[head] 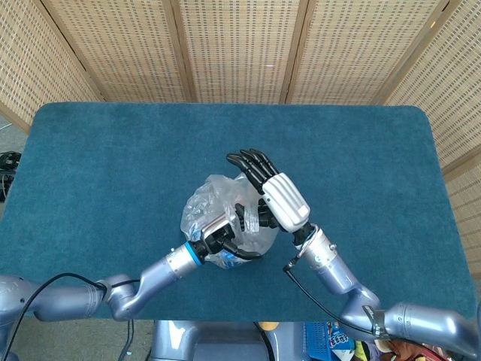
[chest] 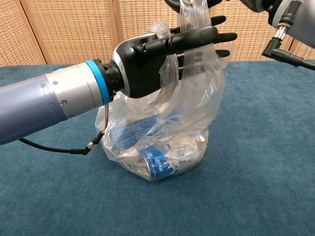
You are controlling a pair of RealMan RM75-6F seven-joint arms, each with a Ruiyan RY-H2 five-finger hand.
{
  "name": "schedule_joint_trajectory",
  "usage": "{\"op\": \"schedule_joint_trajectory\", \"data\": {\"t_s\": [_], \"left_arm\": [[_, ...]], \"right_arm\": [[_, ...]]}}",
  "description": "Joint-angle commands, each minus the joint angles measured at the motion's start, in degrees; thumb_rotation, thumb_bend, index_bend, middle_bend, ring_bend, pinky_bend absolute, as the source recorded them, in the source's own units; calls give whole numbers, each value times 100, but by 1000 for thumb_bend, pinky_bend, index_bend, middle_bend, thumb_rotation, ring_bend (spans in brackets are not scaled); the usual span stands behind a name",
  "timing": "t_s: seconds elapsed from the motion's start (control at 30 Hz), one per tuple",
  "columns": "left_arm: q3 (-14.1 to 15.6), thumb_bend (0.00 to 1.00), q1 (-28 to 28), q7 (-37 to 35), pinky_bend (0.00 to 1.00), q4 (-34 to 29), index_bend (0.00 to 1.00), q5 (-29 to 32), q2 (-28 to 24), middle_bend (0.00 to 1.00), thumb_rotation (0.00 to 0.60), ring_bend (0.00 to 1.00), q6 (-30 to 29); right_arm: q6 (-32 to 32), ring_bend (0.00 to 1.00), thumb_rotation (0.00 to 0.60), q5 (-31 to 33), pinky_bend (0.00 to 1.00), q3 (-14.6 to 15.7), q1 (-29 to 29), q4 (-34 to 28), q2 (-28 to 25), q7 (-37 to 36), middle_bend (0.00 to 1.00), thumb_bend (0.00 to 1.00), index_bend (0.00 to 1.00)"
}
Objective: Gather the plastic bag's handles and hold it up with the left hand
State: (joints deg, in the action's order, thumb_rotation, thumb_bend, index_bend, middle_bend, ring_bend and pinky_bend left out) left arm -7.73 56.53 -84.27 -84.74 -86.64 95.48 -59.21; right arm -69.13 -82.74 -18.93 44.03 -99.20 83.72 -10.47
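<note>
Left fingers: I am seeing them reaching out nearly straight, threaded through the bag's handle loops, the film draping over them; they are not curling closed around it.
Left hand: I am holding it level above the bag, palm side toward the chest camera, the handle plastic hanging across it.
Right hand: it is hovering just above the bag's top, fingers stretched flat and together; the chest view is cropping it, and one strip of film is rising toward it, so I cannot tell whether it is pinching anything.
Plastic bag: it is sitting on the table directly under both hands, its base resting on the cloth.
Cans: blue-labelled, lying in the bag's bottom.
Table: blue cloth, the bag near its middle, toward the robot's edge.
</note>
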Motion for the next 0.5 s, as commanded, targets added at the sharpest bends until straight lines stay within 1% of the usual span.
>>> {"op": "schedule_joint_trajectory", "data": {"t_s": [0.03,0.2,0.33,0.5], "left_arm": [[-89,0,13,66,70,64,112,81,90,200,600,166,75],[-259,0,68,240,70,137,113,268,209,199,600,164,287],[-445,0,77,177,72,96,116,430,286,198,599,164,388],[-512,0,41,229,73,69,119,422,301,197,600,163,382]], "right_arm": [[2,0,600,-30,0,24,6,9,10,-7,125,507,9],[-5,0,600,-104,0,57,23,35,30,-50,125,508,9],[-16,0,600,-120,0,83,18,46,44,-66,125,509,8],[-39,0,600,-124,0,101,-3,92,38,-109,125,508,8]]}}
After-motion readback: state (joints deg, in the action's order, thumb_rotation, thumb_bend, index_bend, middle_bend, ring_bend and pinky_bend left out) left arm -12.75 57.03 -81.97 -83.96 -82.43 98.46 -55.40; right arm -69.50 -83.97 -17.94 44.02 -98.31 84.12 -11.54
